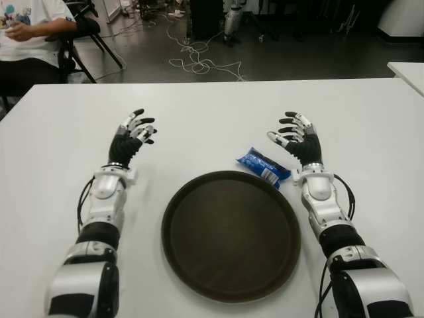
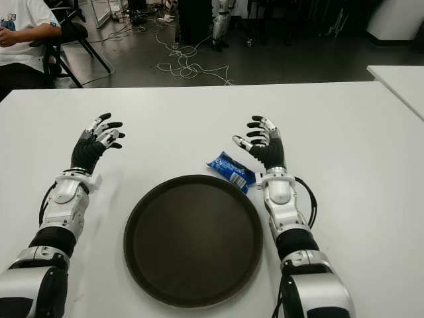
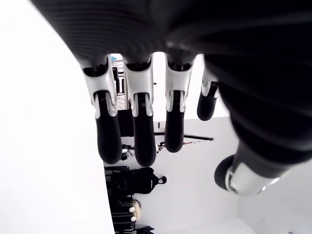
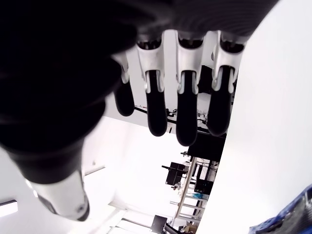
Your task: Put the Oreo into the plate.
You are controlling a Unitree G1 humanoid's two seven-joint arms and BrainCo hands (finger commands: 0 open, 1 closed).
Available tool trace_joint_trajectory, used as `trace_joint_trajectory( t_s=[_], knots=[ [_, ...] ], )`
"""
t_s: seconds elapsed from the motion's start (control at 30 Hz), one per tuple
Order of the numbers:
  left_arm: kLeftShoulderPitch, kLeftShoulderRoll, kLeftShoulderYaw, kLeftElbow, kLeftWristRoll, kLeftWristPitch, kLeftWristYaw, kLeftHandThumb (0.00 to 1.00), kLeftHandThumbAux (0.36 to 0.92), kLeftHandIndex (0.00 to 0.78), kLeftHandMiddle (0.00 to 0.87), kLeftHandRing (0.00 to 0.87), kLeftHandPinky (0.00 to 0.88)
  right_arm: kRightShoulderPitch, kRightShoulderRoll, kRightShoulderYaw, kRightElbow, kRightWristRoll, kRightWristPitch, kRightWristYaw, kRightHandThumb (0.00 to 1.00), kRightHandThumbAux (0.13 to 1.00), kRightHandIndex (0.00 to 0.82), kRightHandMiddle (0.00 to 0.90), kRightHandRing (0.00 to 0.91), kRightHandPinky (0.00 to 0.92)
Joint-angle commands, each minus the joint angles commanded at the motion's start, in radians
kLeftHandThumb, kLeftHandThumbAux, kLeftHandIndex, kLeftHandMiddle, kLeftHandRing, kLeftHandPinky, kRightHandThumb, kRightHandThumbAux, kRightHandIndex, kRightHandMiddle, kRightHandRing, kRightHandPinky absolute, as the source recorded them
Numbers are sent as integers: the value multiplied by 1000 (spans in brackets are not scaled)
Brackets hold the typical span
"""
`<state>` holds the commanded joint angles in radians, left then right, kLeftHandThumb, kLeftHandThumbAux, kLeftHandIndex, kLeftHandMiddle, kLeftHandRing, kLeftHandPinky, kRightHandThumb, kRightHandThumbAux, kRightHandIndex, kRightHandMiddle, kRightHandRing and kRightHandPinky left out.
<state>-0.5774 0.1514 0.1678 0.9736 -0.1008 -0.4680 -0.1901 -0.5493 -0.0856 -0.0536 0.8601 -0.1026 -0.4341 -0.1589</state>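
A blue Oreo packet lies on the white table, just past the far right rim of the round dark brown plate, which holds nothing. My right hand is open, fingers spread, a little to the right of the packet and not touching it. A corner of the packet shows in the right wrist view. My left hand is open too, far to the left of the plate, holding nothing.
A seated person is at the far left behind the table. Cables lie on the floor beyond the far edge. Another white table's corner shows at the right.
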Motion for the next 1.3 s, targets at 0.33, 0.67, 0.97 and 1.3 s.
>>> trace_joint_trajectory(
  t_s=[0.33,0.67,0.97,1.3],
  knots=[
    [-1,2,2,3,-2,4,0,235,648,145,267,321,422,-9,-16,-12,-6,6,-28,-8,75,773,219,310,329,373],
    [-2,4,-1,6,4,0,2,213,637,150,269,325,421,-16,-25,-9,1,-12,-46,-37,67,772,216,308,329,376],
    [-1,5,-1,6,3,2,-5,212,622,150,265,319,410,-20,-38,1,11,-25,-46,-51,59,761,213,304,321,364],
    [-1,1,1,7,2,3,1,235,645,153,265,323,423,-24,-46,8,20,-39,-40,-63,41,758,211,298,318,358]
  ],
)
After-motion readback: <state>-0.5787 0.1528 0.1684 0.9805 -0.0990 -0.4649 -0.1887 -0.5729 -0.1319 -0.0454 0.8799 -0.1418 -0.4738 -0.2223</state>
